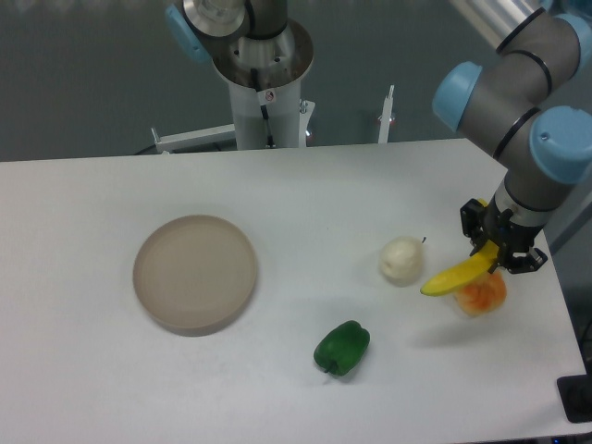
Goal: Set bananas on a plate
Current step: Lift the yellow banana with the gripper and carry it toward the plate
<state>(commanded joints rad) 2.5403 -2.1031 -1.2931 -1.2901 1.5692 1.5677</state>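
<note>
The banana (460,273) is pinched by the gripper (500,252) at the right of the frame and is held above the orange fruit (483,296). The plate (195,273) is seen left of centre on the white table (296,194), well apart from it. A pale round fruit (401,260) and a green pepper (341,348) lie between them, with grey floor behind.

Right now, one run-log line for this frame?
phase: carry | gripper: shut on banana, lifted | plate: empty, far left | next: likely move to plate
</note>
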